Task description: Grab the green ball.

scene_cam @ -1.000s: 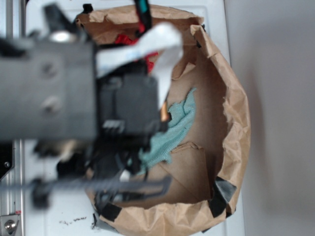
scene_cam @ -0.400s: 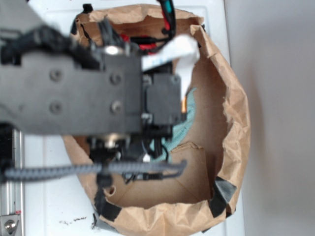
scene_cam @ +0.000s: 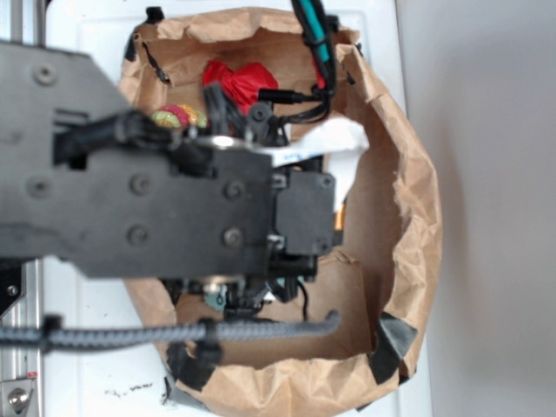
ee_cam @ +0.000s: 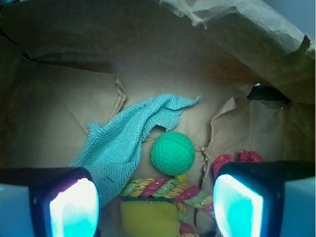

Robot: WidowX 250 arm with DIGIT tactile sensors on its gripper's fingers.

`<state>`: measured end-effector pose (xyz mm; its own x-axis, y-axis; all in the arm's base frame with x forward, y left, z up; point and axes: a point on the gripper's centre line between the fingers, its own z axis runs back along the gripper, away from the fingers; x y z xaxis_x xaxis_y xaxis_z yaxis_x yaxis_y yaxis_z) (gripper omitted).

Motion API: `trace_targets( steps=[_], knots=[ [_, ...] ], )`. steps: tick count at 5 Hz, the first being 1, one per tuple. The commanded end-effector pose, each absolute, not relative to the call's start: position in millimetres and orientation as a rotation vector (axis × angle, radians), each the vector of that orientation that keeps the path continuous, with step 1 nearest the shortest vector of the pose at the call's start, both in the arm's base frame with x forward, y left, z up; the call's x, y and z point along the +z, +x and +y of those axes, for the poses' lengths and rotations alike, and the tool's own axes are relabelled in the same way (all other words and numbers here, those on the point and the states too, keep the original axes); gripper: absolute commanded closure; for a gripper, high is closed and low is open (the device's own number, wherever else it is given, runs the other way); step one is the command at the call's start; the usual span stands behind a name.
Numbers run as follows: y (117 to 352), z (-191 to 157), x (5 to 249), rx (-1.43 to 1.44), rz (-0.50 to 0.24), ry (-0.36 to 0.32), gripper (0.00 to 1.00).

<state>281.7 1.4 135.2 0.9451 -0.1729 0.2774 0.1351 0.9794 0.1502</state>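
My pincer (ee_cam: pixel 155 207) is hanging open inside the paper bag (scene_cam: pixel 417 217), its two glowing pads (ee_cam: pixel 74 207) standing wide apart at the lower corners of my wrist view with nothing between them. The green ball (ee_cam: pixel 173 153) is lying on the brown floor of the bag, ahead of the gap between my pads and a little to the right of its middle, apart from both pads. The teal cloth (ee_cam: pixel 123 138) is spreading out beside the ball, on its left in the wrist view, one folded edge curling over the ball's upper left side; I cannot tell whether the two are touching. Just below the ball the twisted rope (ee_cam: pixel 163 188) of red, yellow and green strands is running across, seeming to meet the ball's lower edge, and under the rope the yellow sponge (ee_cam: pixel 148 217) is sitting between my pads. Something red (ee_cam: pixel 237 160) is peeking out beside my right-hand pad. In the outside view my black arm (scene_cam: pixel 148 208) is covering most of the bag's opening, so the ball is hidden there; only a red thing (scene_cam: pixel 239 82) near the far wall, a bit of the rope and a small bit of the teal cloth are showing past it.
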Motion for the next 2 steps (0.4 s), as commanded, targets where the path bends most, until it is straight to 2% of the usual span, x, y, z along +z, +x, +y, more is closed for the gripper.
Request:
trace_targets(
  steps=[1,2],
  knots=[
    [286,-5,147,-0.177,-0.331,0.131,0.0],
    [292,-14,120,-0.425,-0.382,0.114,0.0]
  ],
)
